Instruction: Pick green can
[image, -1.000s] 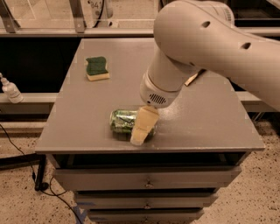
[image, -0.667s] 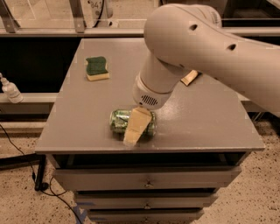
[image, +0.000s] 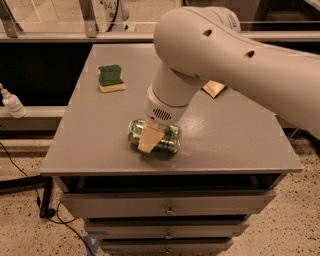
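Note:
The green can lies on its side near the front edge of the grey table, its long axis running left to right. It is green with pale print and silver ends. My gripper hangs from the big white arm and is down right over the middle of the can, covering part of it. The can rests on the table.
A yellow sponge with a green top lies at the table's back left. A tan flat object lies at the back right, half hidden by my arm. A white bottle stands off the table at the left. Drawers sit below the table's front.
My arm and gripper have moved left along the can, from its right end to over its middle. The can has moved slightly back and turned a little.

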